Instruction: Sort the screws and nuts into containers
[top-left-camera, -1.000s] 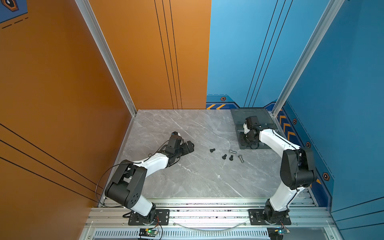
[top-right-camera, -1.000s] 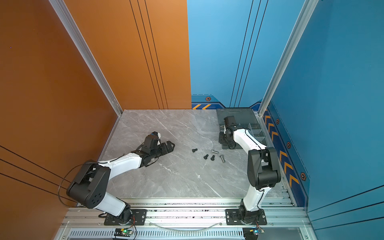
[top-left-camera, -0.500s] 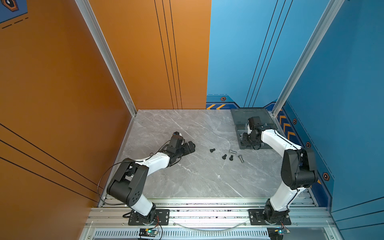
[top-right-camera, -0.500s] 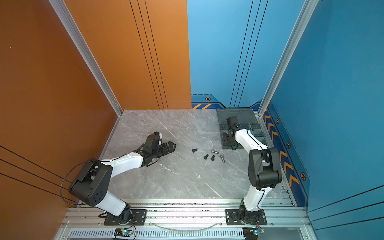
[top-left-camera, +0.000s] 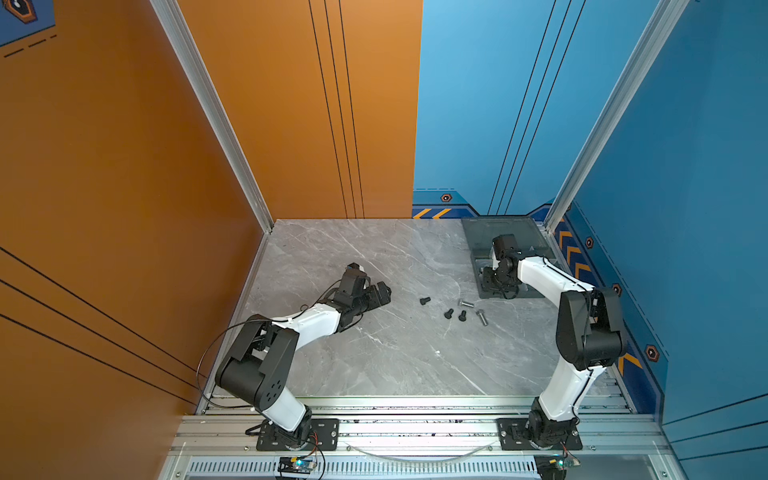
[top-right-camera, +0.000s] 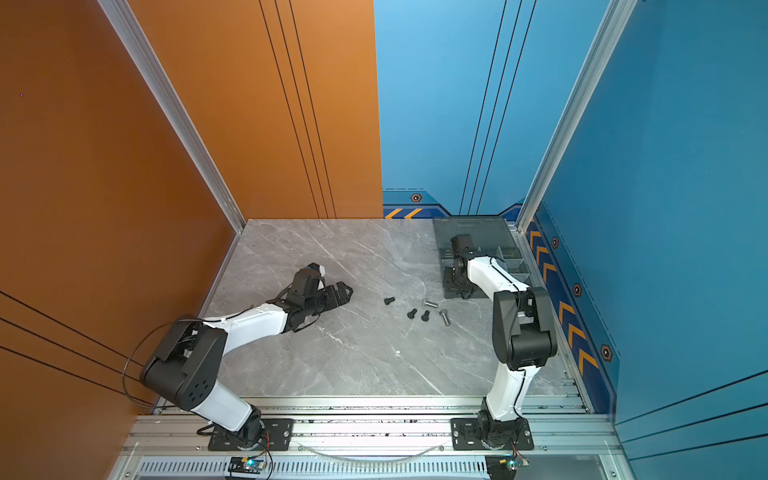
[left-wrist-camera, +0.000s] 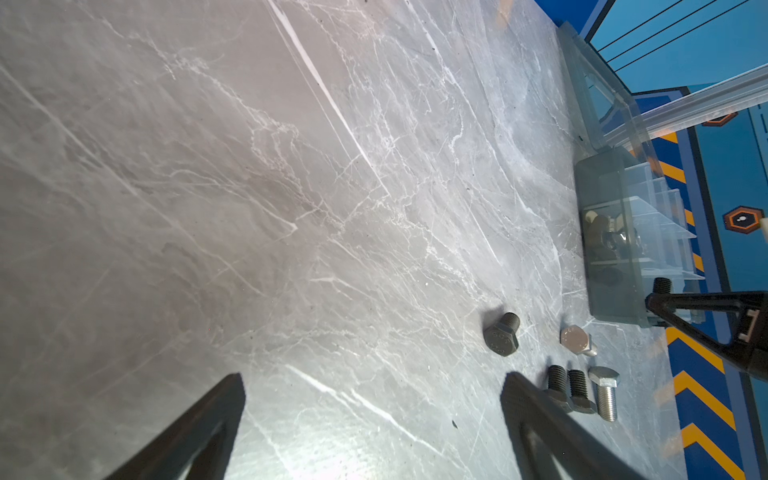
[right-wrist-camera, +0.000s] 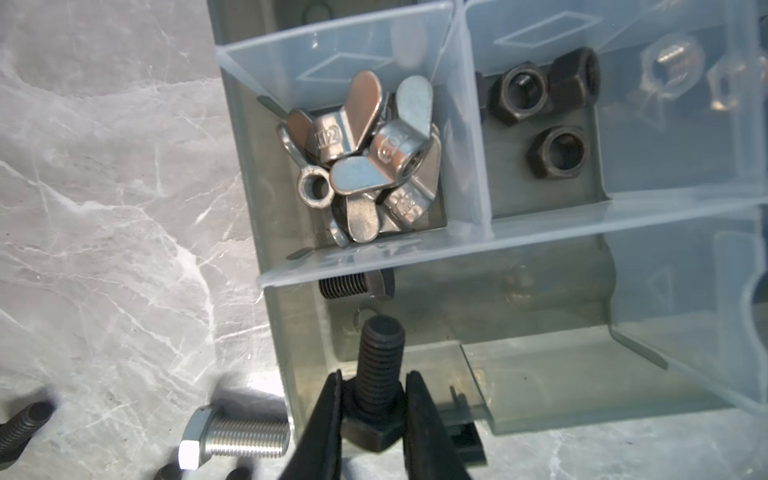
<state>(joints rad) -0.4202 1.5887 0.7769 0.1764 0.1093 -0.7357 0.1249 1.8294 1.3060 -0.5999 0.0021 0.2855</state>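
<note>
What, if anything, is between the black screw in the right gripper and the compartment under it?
Nothing visible. The right gripper holds the black screw over the open compartment; the lid is swung back, and the one screw already inside lies off to the side.

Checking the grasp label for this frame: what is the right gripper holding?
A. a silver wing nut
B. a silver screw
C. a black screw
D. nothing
C: in the right wrist view the right gripper is shut on a black screw, pinched just above its hex head, with the threaded end pointing over the organizer box.
</note>
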